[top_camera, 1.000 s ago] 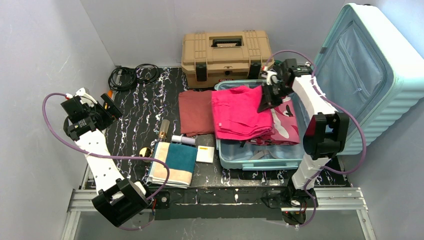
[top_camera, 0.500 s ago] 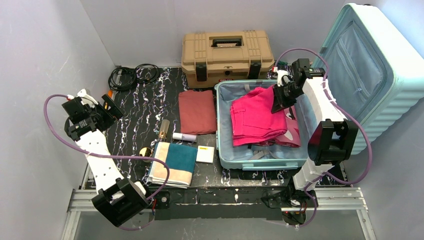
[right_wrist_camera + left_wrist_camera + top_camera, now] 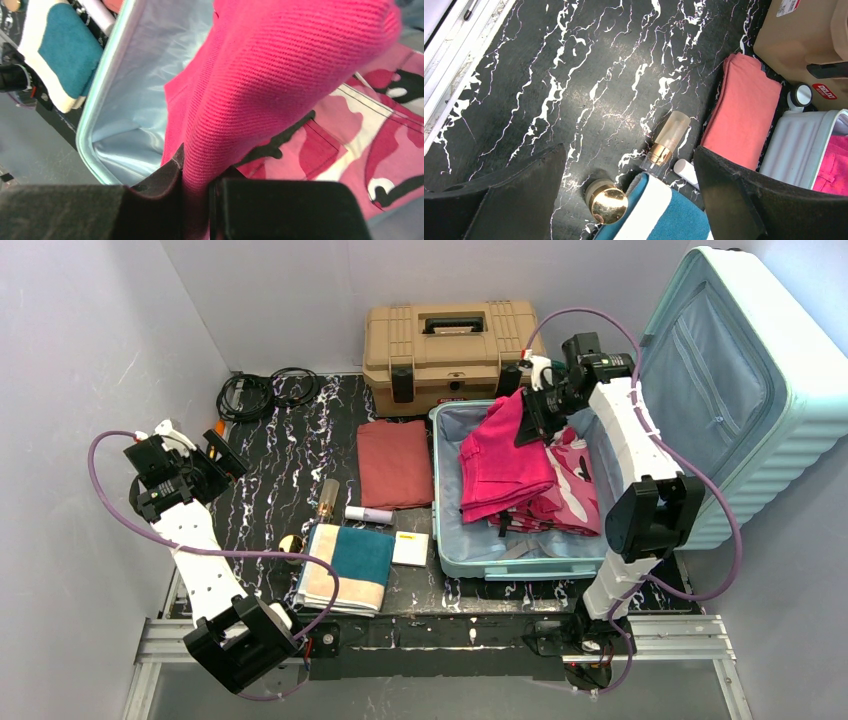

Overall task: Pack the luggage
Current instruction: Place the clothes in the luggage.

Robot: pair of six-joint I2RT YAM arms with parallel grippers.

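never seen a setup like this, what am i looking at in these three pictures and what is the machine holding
Two robot arms are bolted at the near edge of a black marbled table. The wide picture comes from a camera above and behind them. The other two come from a camera on each wrist, so the dark shapes at the bottom are that arm's own fingers.

The right gripper is shut on a pink garment, lifting one edge of it over the open suitcase. The garment lies there on a pink camo piece. The left gripper is open and holds nothing, over the table's left side.

On the table are a folded rust cloth, a teal and cream towel, a bottle, a gold cap, a white tube, a white card, black cables and, at the back, a tan toolbox.
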